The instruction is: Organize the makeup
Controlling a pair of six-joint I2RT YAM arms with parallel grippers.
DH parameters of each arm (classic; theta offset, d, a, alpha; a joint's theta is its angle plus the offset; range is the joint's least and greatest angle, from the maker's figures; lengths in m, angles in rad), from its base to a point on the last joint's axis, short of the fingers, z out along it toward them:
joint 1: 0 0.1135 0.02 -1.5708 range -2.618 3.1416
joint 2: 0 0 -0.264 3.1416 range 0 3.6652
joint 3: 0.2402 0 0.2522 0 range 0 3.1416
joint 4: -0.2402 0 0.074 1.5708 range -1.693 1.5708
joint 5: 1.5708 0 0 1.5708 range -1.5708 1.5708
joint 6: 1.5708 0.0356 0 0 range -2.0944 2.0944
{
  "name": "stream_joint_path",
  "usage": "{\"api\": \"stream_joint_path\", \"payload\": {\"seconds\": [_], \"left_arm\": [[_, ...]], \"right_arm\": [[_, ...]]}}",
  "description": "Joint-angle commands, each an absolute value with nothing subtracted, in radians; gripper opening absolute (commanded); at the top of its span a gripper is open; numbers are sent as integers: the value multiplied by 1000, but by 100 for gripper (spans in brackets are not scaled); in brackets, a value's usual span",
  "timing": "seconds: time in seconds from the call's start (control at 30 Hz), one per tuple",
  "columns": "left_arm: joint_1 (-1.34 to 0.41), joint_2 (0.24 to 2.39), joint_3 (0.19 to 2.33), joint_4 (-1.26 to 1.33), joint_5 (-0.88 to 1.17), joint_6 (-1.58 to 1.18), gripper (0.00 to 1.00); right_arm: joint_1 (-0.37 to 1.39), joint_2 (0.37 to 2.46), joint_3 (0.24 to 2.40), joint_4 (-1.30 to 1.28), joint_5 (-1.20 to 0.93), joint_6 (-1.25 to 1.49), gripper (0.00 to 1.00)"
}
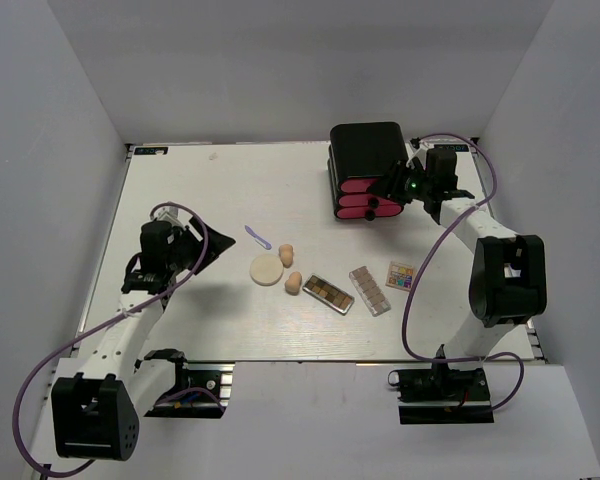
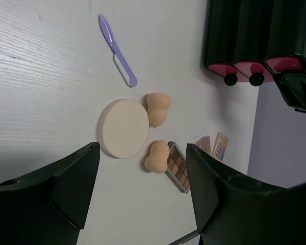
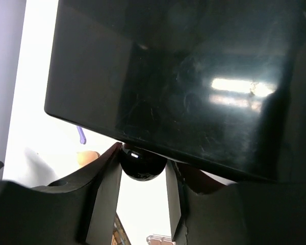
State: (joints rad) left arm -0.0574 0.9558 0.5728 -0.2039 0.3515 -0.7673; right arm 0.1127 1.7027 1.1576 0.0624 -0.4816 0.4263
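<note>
Grey walls [image 1: 280, 60] hem my white worktop [image 1: 210, 180] on three sides. Makeup [image 1: 268, 269] sits mid-worktop. My left pincer [image 2: 142, 153] hangs released over open surface; my right pincer [image 3: 143, 158] clenches the drawer knob [image 3: 141, 167] of the black box [image 1: 365, 150].

White wood-grain table [image 1: 200, 190] between plain pale grey walls [image 1: 300, 60], under soft even light

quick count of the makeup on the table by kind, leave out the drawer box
round puff: 1
egg sponges: 2
lavender stick: 1
palettes: 3
total: 7
</note>
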Motion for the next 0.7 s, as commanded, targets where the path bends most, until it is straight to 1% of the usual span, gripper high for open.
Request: {"api": "stream_joint_path", "payload": {"seconds": [0.0,0.1,0.33,0.67], "left_arm": [[-67,957,558,-167,359,-790,78],[-67,963,554,-153,359,-801,77],[-87,1020,564,-130,336,-824,77],[-156,1173,620,-58,293,-856,77]], "right_arm": [[112,1701,1187,118,-479,411,30],[109,1683,1164,114,-489,407,24],[112,1571,1019,100,-517,399,24],[112,1462,928,63,-517,400,23]]}}
